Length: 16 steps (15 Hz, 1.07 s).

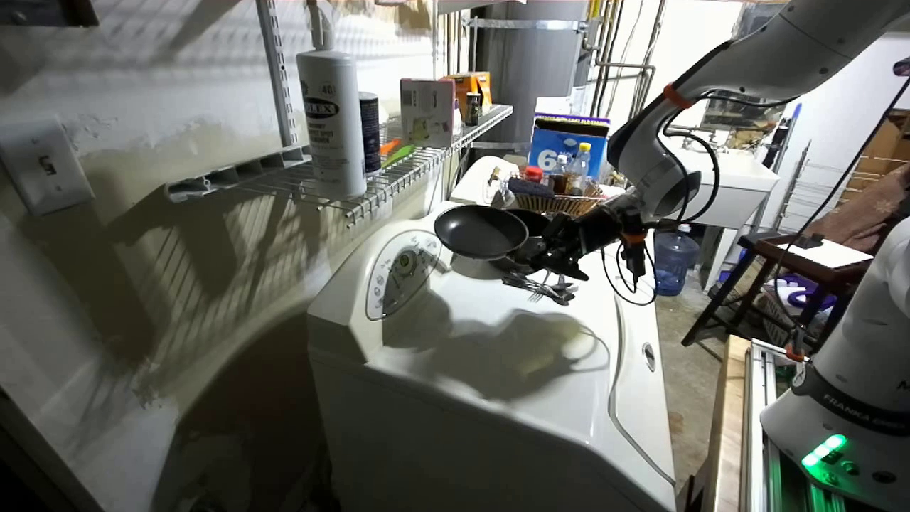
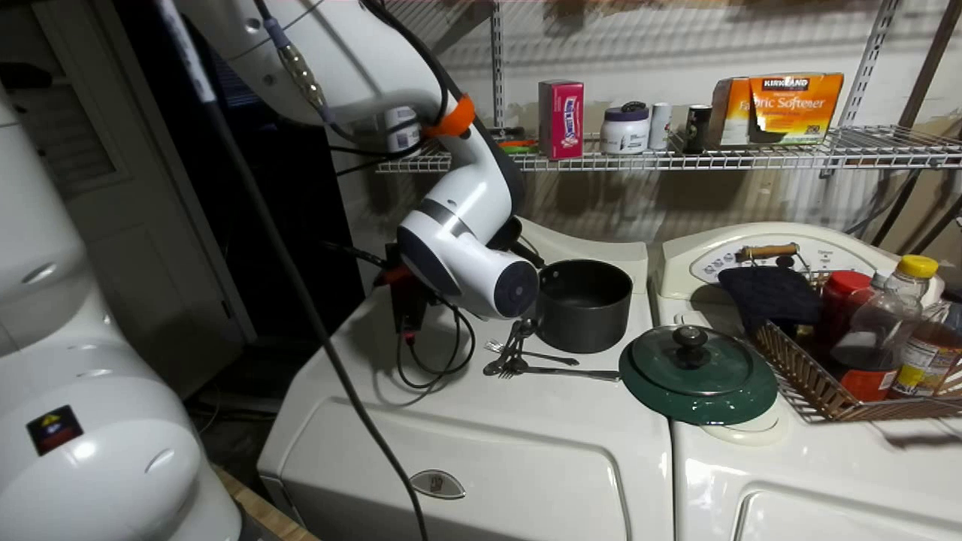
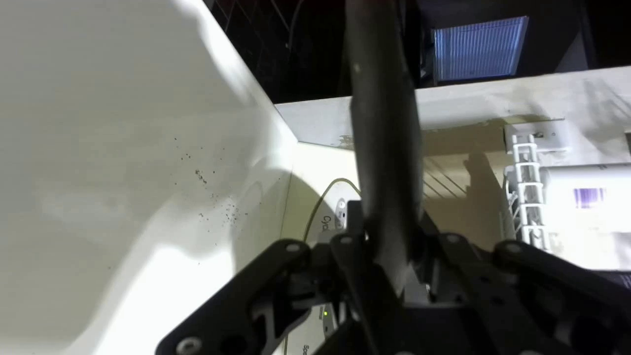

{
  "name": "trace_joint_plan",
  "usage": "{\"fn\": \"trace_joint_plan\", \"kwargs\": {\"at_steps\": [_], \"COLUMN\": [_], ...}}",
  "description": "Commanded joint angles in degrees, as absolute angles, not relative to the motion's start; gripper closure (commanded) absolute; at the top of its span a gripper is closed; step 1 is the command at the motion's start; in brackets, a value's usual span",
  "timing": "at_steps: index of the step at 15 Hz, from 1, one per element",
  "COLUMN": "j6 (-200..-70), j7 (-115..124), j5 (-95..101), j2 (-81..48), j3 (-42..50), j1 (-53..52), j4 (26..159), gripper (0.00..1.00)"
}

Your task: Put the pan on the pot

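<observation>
In the wrist view, the black two-fingered gripper (image 3: 389,222) had its fingers clamped on the long dark handle (image 3: 385,128) of the shallow round black frying pan (image 1: 480,232), one finger on each side. The handle's long axis ran nearly upright there, from between the fingers to the top edge, leaning slightly left. In an exterior view the pan hung raised near the centre, just left of the gripper, its dark inner face turned upward and partly toward the camera; its handle blended into the gripper's black. In an exterior view the dark cylindrical pot (image 2: 585,319) stood upright right of centre on a glossy white appliance (image 2: 526,451), beside loose metal cutlery (image 2: 567,372). To its lower right, a round glass lid (image 2: 676,376) lay on a shiny green dish (image 2: 695,411).
</observation>
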<state>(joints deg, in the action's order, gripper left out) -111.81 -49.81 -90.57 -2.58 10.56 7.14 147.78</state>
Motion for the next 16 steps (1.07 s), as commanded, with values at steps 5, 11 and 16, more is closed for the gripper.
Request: {"fn": "trace_joint_plan", "kwargs": {"at_steps": [5, 11, 16], "j6": [-106.12, -100.69, -104.32], "j7": [-42.05, -40.86, -41.06], "j5": [-86.68, -87.48, -88.52], "j2": [6.1, 4.72, 2.44], "j3": [14.26, 17.84, 19.47], "j1": [13.05, 17.19, 19.26], "j4": [149.98, 149.05, 148.15], "gripper": [0.94, 0.94, 0.94]}}
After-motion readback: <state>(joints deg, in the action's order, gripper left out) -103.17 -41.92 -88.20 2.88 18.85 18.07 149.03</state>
